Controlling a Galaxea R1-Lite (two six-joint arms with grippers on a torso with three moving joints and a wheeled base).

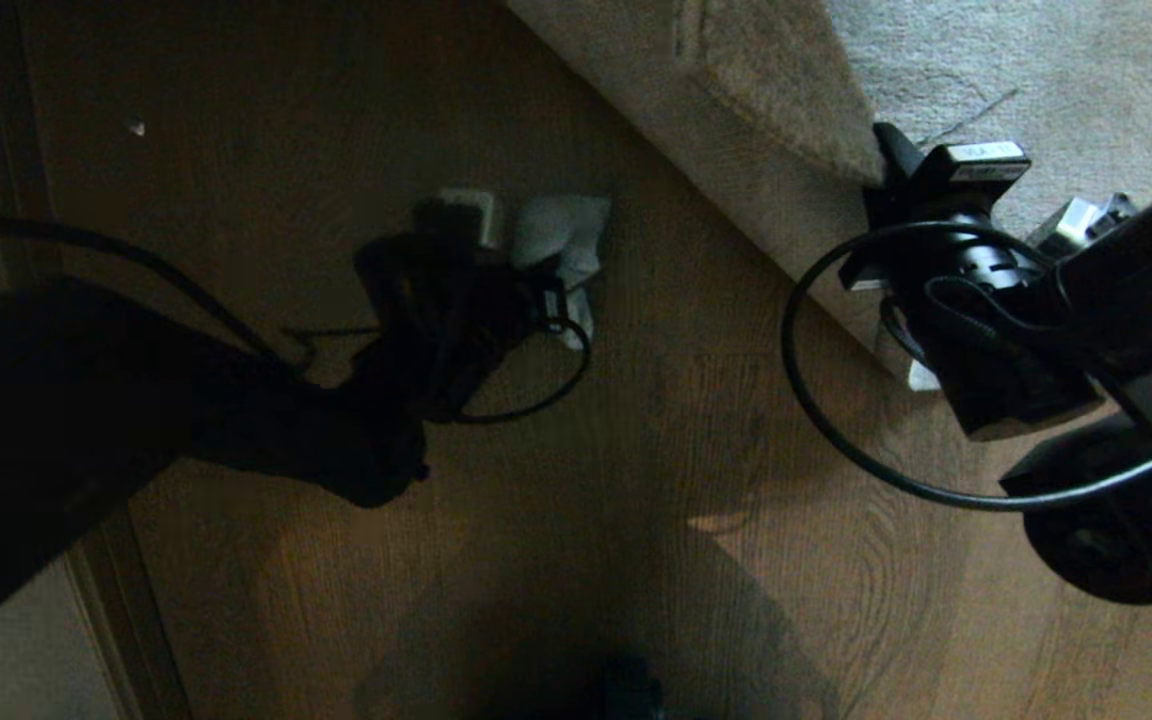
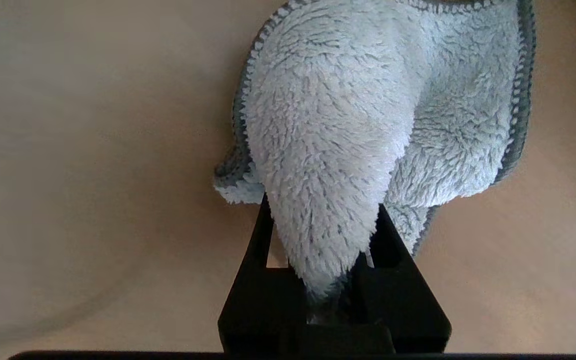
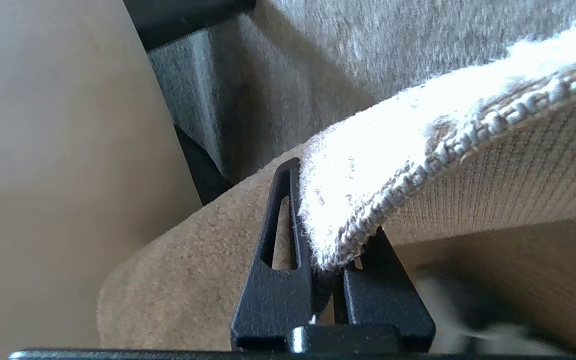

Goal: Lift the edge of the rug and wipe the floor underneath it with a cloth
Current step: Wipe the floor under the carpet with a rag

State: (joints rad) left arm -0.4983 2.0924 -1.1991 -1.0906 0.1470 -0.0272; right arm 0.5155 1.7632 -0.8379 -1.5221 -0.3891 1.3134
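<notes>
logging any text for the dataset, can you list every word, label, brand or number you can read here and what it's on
No text can be read in any view.
A pale label on the right gripper's camera housing carries marks too small and blurred to read.
The cloth held by the left gripper, the rug edge and the floor show no writing.

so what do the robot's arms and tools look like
Both arms are black. The left tool and right tool have matte black wedge-shaped fingers; one right finger has a slot. Black cables loop beside each wrist, and a pale-labelled module sits atop the right wrist.
</notes>
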